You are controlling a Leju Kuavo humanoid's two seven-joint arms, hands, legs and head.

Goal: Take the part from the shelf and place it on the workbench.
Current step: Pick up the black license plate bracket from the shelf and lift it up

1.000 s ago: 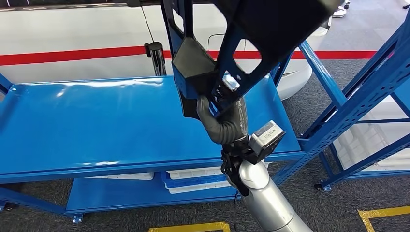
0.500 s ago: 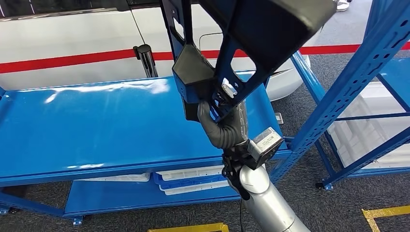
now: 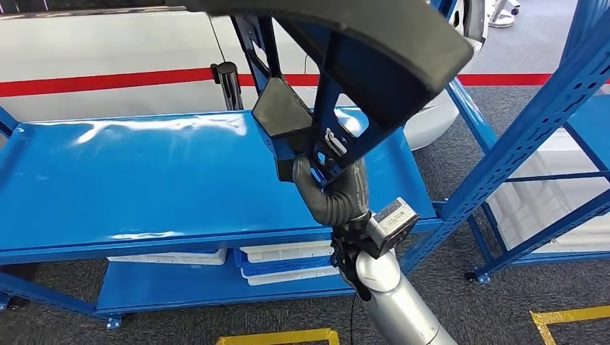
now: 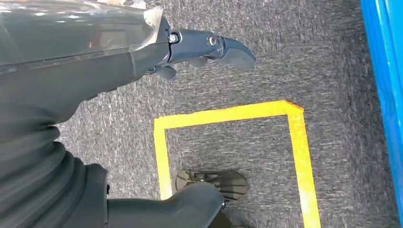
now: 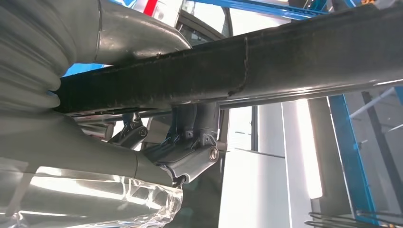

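The right hand (image 3: 337, 192), grey and ribbed at the wrist, grasps the part (image 3: 345, 65), a large black frame of angular struts with a matte, slightly rough surface and one wedge-shaped block. The part is held raised above the workbench (image 3: 144, 180), apart from its top. In the right wrist view, a dark bar of the part (image 5: 237, 71) crosses the hand (image 5: 71, 118). The left hand (image 4: 95, 57) hangs over the floor, fingers apart, grasping nothing. The workbench is one glossy blue metal table with a lower tier carrying flat white trays (image 3: 288, 253). One blue perforated shelf (image 3: 532, 144) stands at the right. Grey carpet (image 3: 489, 316) bears yellow tape (image 4: 228, 114). A white car stands behind one red barrier belt.
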